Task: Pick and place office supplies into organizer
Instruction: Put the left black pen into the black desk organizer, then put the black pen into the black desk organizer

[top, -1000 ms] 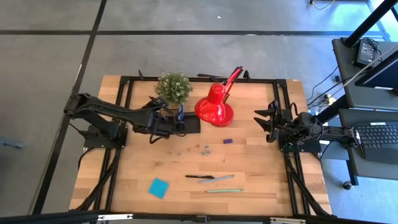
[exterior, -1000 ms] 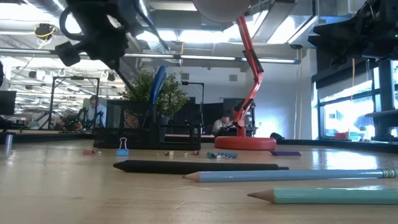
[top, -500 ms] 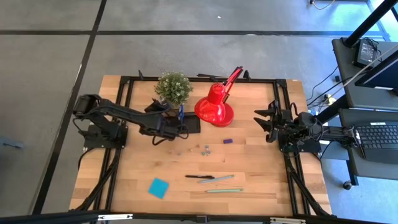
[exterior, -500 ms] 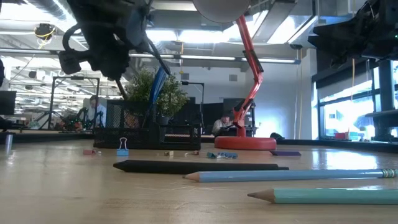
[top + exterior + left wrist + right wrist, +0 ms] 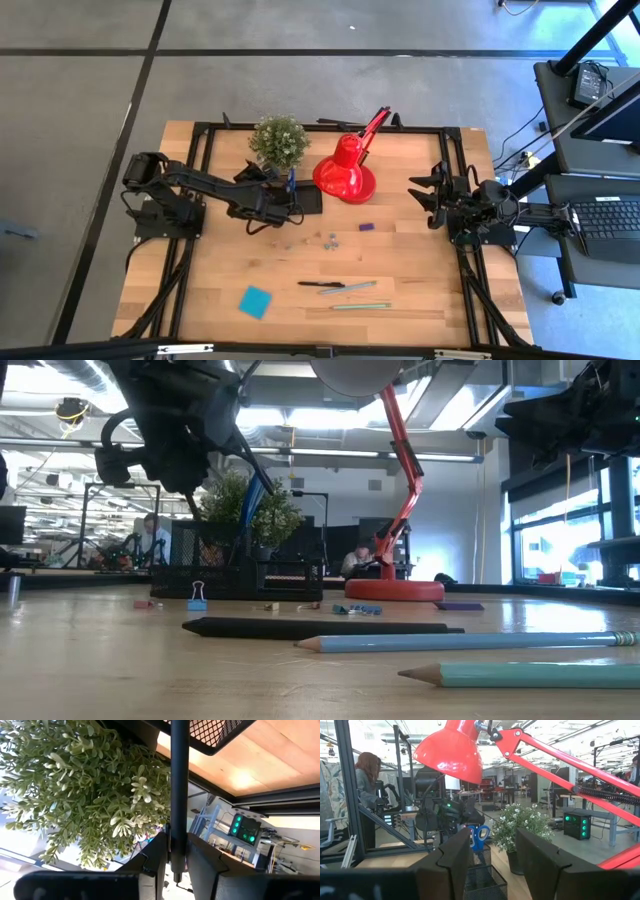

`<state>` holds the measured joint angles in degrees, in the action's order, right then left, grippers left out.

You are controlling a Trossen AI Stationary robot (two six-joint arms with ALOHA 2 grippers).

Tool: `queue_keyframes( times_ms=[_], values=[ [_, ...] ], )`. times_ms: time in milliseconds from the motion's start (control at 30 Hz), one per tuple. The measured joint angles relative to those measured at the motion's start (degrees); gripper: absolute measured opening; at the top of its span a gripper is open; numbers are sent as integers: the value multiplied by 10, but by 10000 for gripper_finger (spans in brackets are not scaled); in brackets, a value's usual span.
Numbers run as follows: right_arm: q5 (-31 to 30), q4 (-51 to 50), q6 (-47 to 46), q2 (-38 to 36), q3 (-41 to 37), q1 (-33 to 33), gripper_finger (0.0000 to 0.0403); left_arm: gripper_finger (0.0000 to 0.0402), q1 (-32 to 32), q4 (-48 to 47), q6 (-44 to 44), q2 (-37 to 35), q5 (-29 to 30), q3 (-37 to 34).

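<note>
Here the left hand clamps what seems a dark pen over the organizer.

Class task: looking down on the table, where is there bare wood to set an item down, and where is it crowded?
Bare wood lies between the blue sticky-note pad and the left gripper, and right of the pens toward the idle right gripper. It is crowded at the back: plant, organizer and red lamp stand close together.
</note>
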<state>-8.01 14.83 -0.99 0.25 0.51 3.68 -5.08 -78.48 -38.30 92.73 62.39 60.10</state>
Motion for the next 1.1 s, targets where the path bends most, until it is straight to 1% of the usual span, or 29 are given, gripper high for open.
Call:
queue_keyframes(
  times_ms=[200,300,433,533,733,800,967,1033,1100],
  values=[
    [0,0,0,0,0,0,162,96,0,0,0,0,0,0],
    [0,0,0,0,0,0,162,106,0,0,8,0,22,0],
    [0,0,0,0,0,0,162,111,-1,-6,47,-6,66,1],
    [0,0,0,0,0,0,162,110,-5,-22,90,-21,61,12],
    [0,0,0,0,0,0,162,107,-18,-59,213,-67,4,45],
    [0,0,0,0,0,0,162,108,-26,-59,270,-86,-29,58],
    [0,0,1,0,0,0,162,107,-51,-27,439,-126,-155,85],
    [0,3,1,0,0,0,162,105,-59,20,491,-139,-207,90],
    [0,10,0,0,0,0,162,103,-66,87,516,-148,-261,90]
  ],
)
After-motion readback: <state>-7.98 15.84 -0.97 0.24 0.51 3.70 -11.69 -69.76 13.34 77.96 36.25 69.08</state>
